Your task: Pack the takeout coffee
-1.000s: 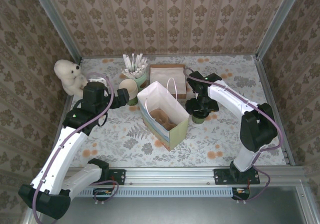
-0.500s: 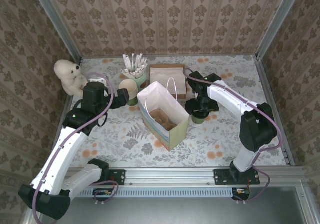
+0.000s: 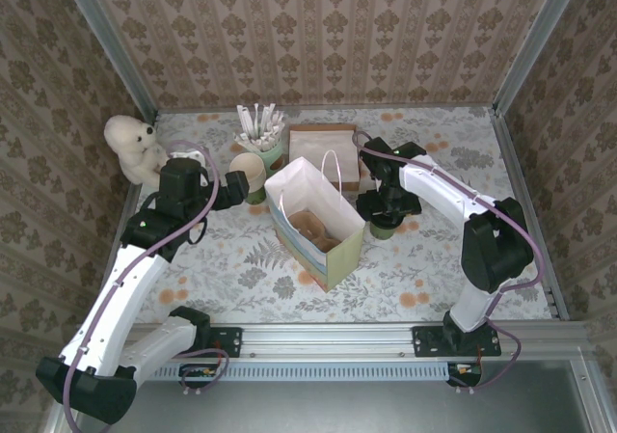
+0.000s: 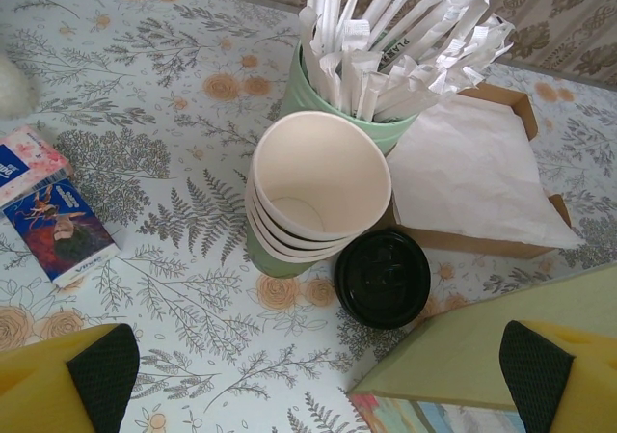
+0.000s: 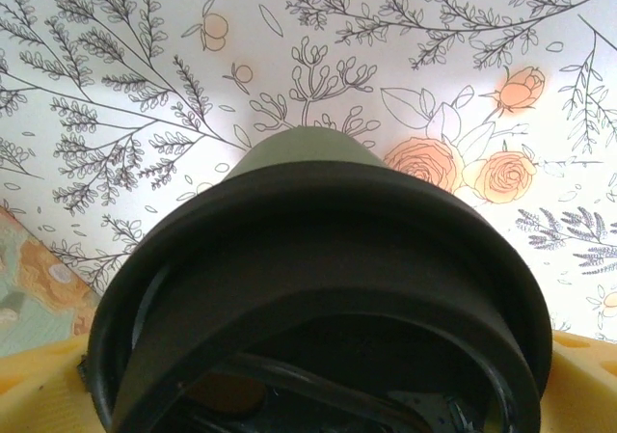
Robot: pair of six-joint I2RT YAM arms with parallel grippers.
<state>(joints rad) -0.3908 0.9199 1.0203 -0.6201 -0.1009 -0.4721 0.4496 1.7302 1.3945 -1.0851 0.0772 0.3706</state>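
Your right pincer (image 3: 384,208) is spread wide and straddles the takeout coffee (image 5: 318,259) from above. Yellow fingers (image 5: 34,380) flank the black lid; can't tell if the pads touch it. The cup stands on the floral surface (image 3: 241,259), just right of the open paper bag (image 3: 315,223), outside it. Your left pincer (image 4: 318,375) is fully spread too, holding nothing, on the near side of the stack of cream cups (image 4: 318,187). A loose black lid (image 4: 383,277) lies just right of the stack. The stick holder (image 4: 386,129) is behind it.
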